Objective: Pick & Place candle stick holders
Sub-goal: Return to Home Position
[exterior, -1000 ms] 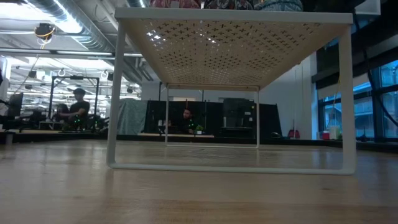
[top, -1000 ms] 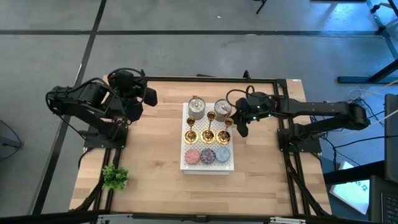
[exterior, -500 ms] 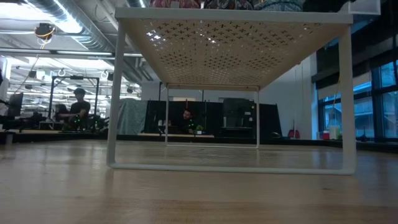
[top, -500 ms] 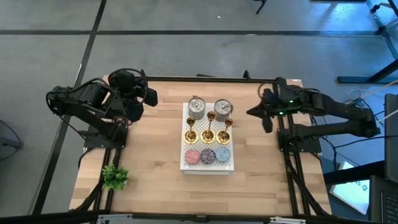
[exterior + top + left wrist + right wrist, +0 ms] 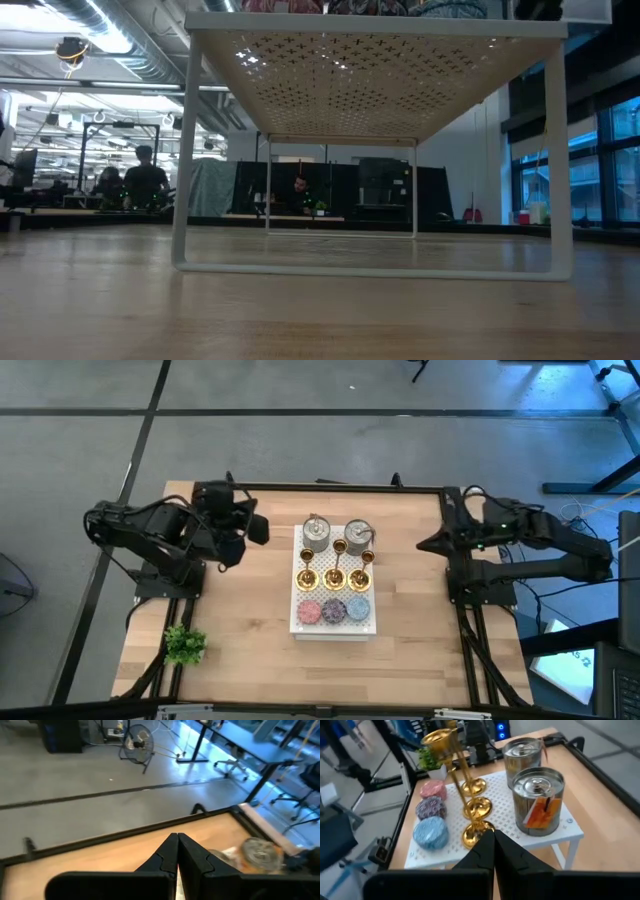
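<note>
Standing in a row across the middle of the white shelf (image 5: 298, 628), the three gold candle stick holders (image 5: 334, 576) are all upright. Two silver pots (image 5: 316, 537) sit on one side of the row and three flat discs (image 5: 334, 610) on the other. The shelf is in the middle of the wooden surface (image 5: 240, 620). The right claw (image 5: 432, 543) hangs well off to one side, fingers pressed together, holding nothing. The left claw (image 5: 255, 528) is off the other side, pinched together and empty too. I think the placing is done and this step sends the arms home. Next, each arm only needs to fold back without bumping the shelf.
</note>
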Controlling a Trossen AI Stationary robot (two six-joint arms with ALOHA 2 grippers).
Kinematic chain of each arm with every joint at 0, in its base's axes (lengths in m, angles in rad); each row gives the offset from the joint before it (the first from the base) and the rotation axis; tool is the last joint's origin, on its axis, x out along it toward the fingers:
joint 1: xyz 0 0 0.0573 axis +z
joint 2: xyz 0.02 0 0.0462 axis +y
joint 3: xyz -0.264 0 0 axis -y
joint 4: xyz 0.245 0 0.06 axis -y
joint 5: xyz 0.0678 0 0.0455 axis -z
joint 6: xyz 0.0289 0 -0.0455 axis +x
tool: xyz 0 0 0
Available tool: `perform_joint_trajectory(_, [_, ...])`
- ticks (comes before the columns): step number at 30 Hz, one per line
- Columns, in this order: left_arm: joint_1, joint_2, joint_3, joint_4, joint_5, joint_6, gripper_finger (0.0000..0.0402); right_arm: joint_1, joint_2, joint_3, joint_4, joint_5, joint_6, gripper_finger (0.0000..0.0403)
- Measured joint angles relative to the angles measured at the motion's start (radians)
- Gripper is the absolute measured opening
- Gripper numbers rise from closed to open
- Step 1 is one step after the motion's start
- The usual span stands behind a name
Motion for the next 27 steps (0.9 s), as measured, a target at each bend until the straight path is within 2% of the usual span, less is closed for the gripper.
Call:
perform_joint_trajectory(4, [-0.014,0.023,0.0,0.086,0.0,0.001,0.0003,0.016,-0.065,0.0,-0.034,0.007,-0.055,0.0001])
perform_joint_trajectory(13, [-0.049,0.063,0.0,0.211,-0.02,-0.007,0.0003,0.028,-0.204,-0.012,-0.129,0.0,-0.055,0.0001])
perform_joint_trajectory(27, [-0.052,0.07,0.0,0.236,-0.036,-0.01,0.0004,0.028,-0.532,-0.288,-0.086,-0.057,0.098,0.0])
